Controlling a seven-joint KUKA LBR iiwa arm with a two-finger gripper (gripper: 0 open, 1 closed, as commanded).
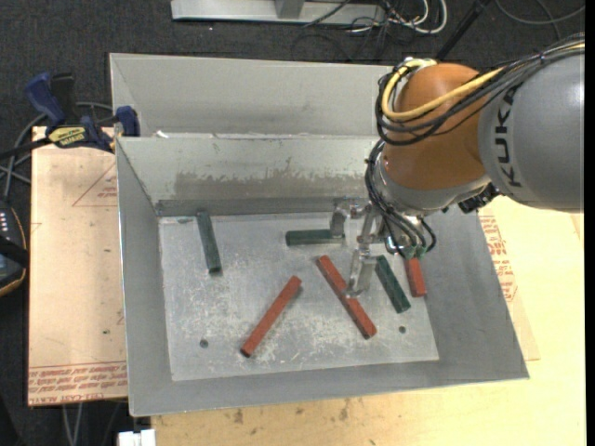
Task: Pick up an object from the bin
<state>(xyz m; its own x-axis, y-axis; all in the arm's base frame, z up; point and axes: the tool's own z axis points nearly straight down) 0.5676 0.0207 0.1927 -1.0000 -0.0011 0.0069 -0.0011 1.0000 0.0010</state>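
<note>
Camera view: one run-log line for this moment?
stage: pre-grasp | gripper: over red bar, bin right-centre | nearby: dark green bar, short red piece | hold: unconfirmed

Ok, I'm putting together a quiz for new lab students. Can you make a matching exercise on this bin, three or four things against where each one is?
Things:
1. short red bar
2. end effector
3. green bar lying crosswise
4. red bar sloping up to the right

Places:
a. left of the end effector, towards the back of the bin
b. front middle of the floor
c. far right of the floor
d. above the middle red bar

Pairs: 1-c; 2-d; 3-a; 4-b
</note>
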